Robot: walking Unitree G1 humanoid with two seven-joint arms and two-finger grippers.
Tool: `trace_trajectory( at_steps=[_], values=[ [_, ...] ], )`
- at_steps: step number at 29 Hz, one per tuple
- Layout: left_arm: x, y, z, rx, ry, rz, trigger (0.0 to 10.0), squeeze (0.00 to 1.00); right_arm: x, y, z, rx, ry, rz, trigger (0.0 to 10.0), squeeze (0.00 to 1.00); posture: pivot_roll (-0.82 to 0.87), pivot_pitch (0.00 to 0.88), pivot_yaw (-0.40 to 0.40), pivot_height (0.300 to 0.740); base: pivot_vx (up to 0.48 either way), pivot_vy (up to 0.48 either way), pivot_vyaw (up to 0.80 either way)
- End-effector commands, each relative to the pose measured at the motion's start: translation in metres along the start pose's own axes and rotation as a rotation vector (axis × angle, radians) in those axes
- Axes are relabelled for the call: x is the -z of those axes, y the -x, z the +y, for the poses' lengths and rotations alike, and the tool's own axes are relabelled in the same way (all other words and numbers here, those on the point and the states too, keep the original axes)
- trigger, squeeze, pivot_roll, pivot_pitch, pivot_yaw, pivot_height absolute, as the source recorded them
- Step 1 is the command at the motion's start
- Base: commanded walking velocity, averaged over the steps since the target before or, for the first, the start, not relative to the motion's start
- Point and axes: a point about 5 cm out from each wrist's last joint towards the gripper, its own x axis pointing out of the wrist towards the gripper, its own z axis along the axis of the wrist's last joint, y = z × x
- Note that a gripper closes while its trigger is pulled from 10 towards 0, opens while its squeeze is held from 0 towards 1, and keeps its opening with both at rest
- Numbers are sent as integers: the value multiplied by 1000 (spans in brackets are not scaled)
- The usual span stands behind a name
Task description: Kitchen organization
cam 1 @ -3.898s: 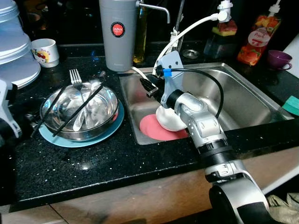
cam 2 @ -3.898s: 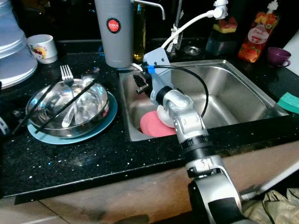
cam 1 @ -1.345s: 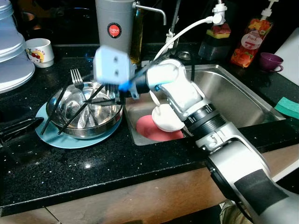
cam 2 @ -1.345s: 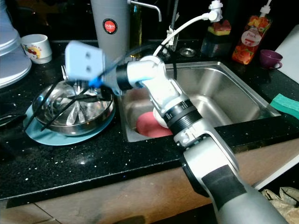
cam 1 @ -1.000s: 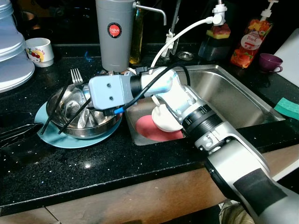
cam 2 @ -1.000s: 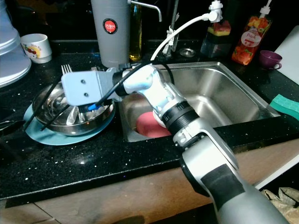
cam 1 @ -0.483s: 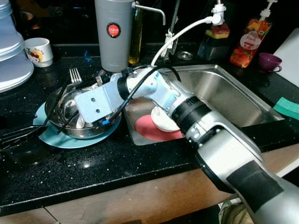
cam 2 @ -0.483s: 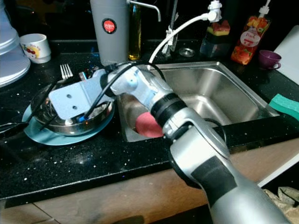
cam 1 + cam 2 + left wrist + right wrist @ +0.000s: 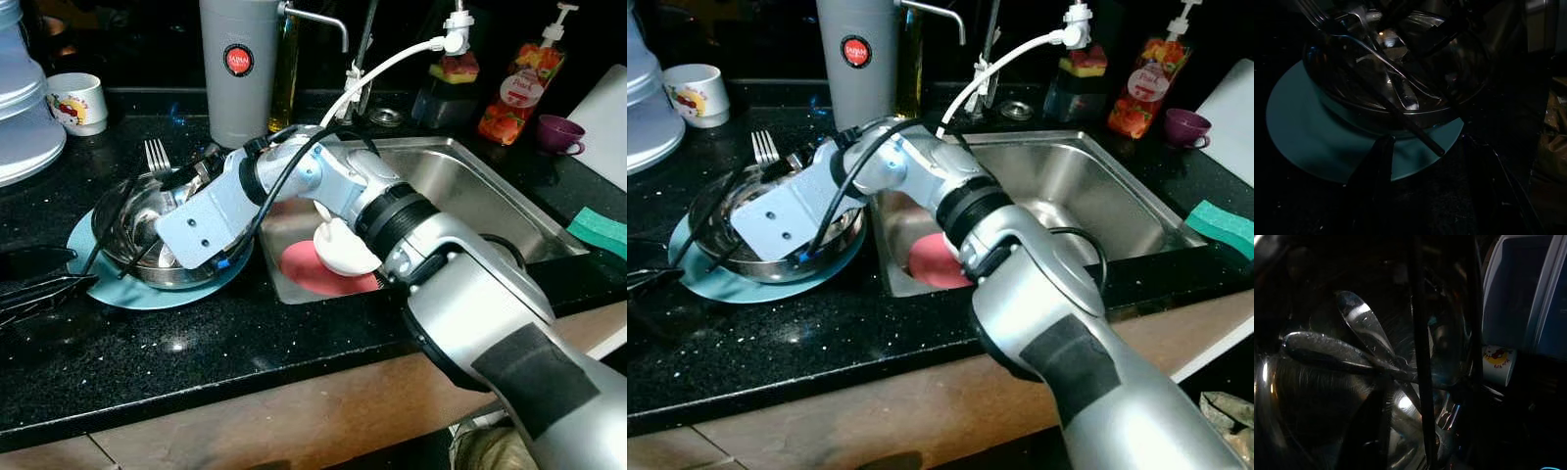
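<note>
A steel bowl (image 9: 132, 211) sits on a teal plate (image 9: 98, 284) on the black counter, left of the sink. It holds a fork (image 9: 157, 157), spoons (image 9: 1359, 323) and black chopsticks (image 9: 1418, 357). My right arm reaches across from the sink, and my right gripper (image 9: 1422, 396) is down inside the bowl, just over the spoons. Its grey wrist mount (image 9: 201, 225) hides the bowl's right half in the eye views. My left gripper (image 9: 54, 274) hovers low over the counter just left of the plate, open and holding nothing.
The steel sink (image 9: 460, 166) holds a pink plate (image 9: 304, 274) and a white bowl (image 9: 343, 250). Behind stand a grey canister (image 9: 240, 69), a white cup (image 9: 76, 98), a soap bottle (image 9: 514, 78) and a purple cup (image 9: 556, 132). A green sponge (image 9: 598, 230) lies far right.
My right arm swung from over the sink leftward to the steel bowl and lowered into it. The left gripper has shifted at the left edge.
</note>
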Motion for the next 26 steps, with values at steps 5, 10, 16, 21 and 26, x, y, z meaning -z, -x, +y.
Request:
trace_trajectory(
  at_steps=[5,10,16,21,26],
  values=[
    [-6,3,-4,8,-26,16,10000,0,0,-1,0,-21,42,10,1373,0,45,113,-130,740,0,0,0],
    [-6,3,-3,2,-28,16,10000,0,1,-1,3,-31,51,13,0,0,44,112,-129,740,0,0,0],
    [-6,4,-3,-2,-31,15,10000,0,3,-1,7,-42,56,15,0,0,44,110,-128,740,0,0,0],
    [-6,3,-1,-5,-36,17,10000,0,3,0,5,-32,53,9,0,0,45,108,-125,740,0,0,0],
    [-6,3,-1,-5,-40,16,10000,0,0,2,0,-19,56,-9,0,0,45,105,-124,740,0,0,0]
  ],
)
